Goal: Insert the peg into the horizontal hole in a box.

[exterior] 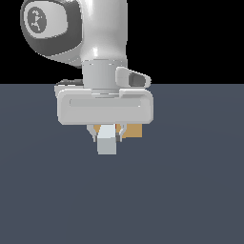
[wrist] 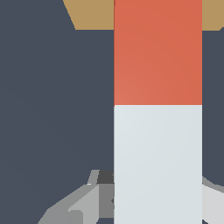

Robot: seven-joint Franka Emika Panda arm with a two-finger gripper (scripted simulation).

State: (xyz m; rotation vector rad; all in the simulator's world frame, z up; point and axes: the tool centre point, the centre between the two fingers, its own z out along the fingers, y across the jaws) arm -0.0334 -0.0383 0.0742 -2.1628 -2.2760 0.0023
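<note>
White-and-red square-section peg (wrist: 157, 109) clamped at white half in grey parallel gripper (exterior: 109, 136), long axis level, red tip pointing at tan cube box (exterior: 135, 130) just beyond

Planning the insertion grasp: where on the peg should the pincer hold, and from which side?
Grip the peg's white half from above, pincer straddling its flat sides. That leaves the red half free, pointing at the box. It looks held this way now.
</note>
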